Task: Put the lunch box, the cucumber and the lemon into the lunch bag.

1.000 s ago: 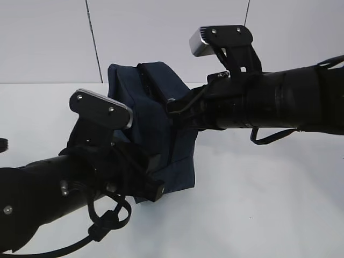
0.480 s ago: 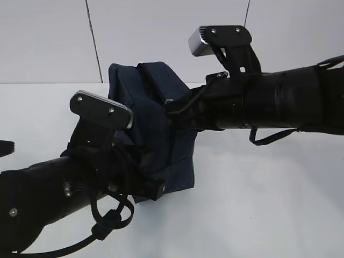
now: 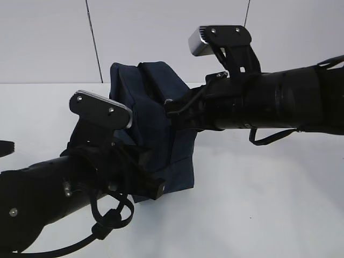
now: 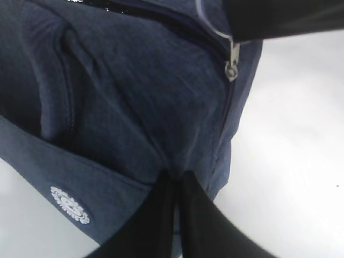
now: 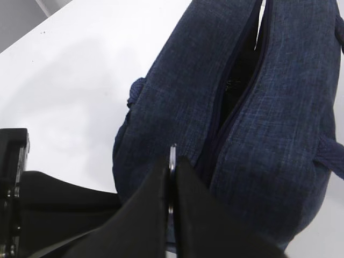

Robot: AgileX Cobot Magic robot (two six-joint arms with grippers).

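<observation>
The dark navy lunch bag (image 3: pixel 153 121) stands at the table's middle between both arms. In the left wrist view my left gripper (image 4: pixel 176 178) is shut, pinching a fold of the bag's fabric (image 4: pixel 134 107) at its lower corner. My right gripper (image 5: pixel 172 161) is shut on the thin metal ring pull (image 5: pixel 172 151) of the zipper. The zipper (image 5: pixel 243 70) gapes a little, showing a dark slit. The silver slider (image 4: pixel 232 63) hangs just under the right gripper's black fingers (image 4: pixel 279 19). Lunch box, cucumber and lemon are out of view.
White tabletop (image 3: pixel 269 199) spreads right of the bag, with a pale wall (image 3: pixel 161 32) behind. A small dark object (image 3: pixel 5 146) pokes in at the left edge. Both black arms crowd the bag's front and right side.
My left gripper has closed onto the bag's fabric. The bag's top has shifted slightly. The right gripper stays shut on the pull.
</observation>
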